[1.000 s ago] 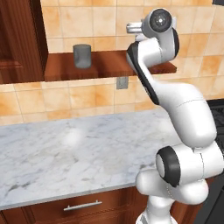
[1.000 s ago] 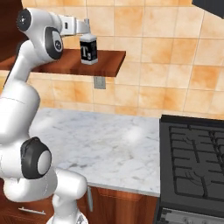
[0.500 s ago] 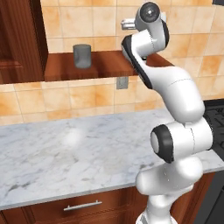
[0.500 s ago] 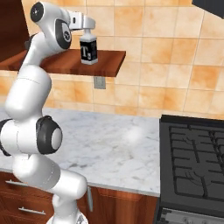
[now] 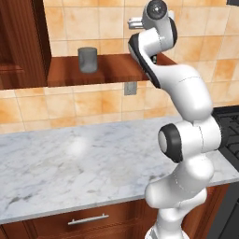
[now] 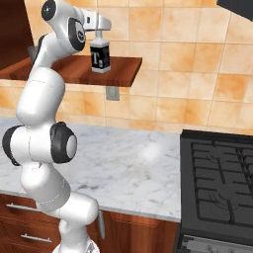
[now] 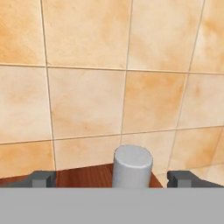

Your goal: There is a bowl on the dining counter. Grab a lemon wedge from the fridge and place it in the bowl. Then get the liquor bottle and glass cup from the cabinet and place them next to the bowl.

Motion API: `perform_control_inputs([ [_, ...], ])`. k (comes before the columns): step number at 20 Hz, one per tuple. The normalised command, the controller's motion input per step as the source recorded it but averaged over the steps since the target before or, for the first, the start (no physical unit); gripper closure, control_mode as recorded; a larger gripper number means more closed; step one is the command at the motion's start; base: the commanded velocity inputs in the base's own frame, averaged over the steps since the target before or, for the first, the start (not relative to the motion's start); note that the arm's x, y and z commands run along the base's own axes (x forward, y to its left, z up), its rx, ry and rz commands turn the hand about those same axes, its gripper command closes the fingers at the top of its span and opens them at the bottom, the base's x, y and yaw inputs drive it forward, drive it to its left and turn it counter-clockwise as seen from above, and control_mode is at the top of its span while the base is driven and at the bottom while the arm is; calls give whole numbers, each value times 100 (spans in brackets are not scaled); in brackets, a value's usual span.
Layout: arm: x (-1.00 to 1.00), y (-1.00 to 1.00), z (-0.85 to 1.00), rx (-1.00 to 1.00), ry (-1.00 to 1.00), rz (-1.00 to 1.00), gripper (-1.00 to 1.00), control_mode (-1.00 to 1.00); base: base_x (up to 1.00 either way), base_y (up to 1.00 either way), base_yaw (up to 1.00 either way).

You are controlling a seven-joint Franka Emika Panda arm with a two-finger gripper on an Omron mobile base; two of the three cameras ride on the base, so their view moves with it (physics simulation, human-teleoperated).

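Observation:
The liquor bottle (image 6: 100, 57), white with a black label and grey cap, stands on a wooden shelf (image 6: 74, 68) against the tiled wall. My gripper (image 6: 102, 29) hovers open level with its cap. In the hand view the grey cap (image 7: 132, 166) sits between the two spread fingertips of my gripper (image 7: 112, 179), touching neither. A grey glass cup (image 5: 87, 59) stands on the same shelf (image 5: 105, 70), well to the left of my gripper (image 5: 135, 21). The bowl and the lemon wedge are out of view.
A dark wooden cabinet (image 5: 21, 42) borders the shelf on the left. Below lies a marble counter (image 5: 70, 158), with a black stove (image 6: 217, 178) at its right end. A wall outlet (image 6: 113, 93) sits under the shelf.
The arm's upper links have swung more upright and nearer the shelf. The hand has moved up and forward to the bottle's cap. Bottle, cup and base have not moved.

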Motion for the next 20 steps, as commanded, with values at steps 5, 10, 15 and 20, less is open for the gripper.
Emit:
perform_control_inputs([
  [5,19,-8,-8,1,0,0,100,-100,0,0,0],
  [10,4,-1,-3,0,1,0,100,-100,0,0,0],
  [15,0,0,0,0,0,0,100,-100,0,0,0],
  [20,-13,0,0,0,0,0,100,-100,0,0,0],
])
